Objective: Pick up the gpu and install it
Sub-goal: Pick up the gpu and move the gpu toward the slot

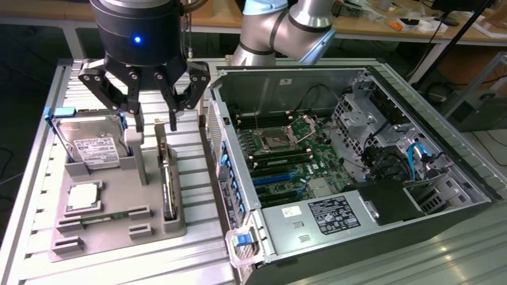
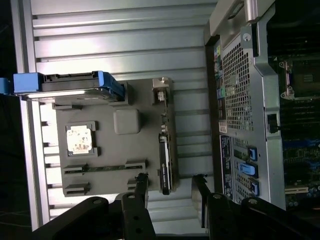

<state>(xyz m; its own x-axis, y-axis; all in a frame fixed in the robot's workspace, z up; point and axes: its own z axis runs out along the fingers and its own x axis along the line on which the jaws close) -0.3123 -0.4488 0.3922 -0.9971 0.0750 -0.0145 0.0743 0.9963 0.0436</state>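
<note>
Claw [image 1: 156, 123] released, fingers spread wide, gripping nothing. Gpu [image 1: 167, 184] stands on edge in the gray holder tray [image 1: 119, 240] just beneath the claw, one end between the fingers, untouched. Open computer case [image 1: 348, 89] alongside.

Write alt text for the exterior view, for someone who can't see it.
An open gripper hangs above the gpu, which stands on edge in a grey holder beside a hard drive and a processor. On the exterior view's right lies an open computer case with its motherboard exposed.
</note>
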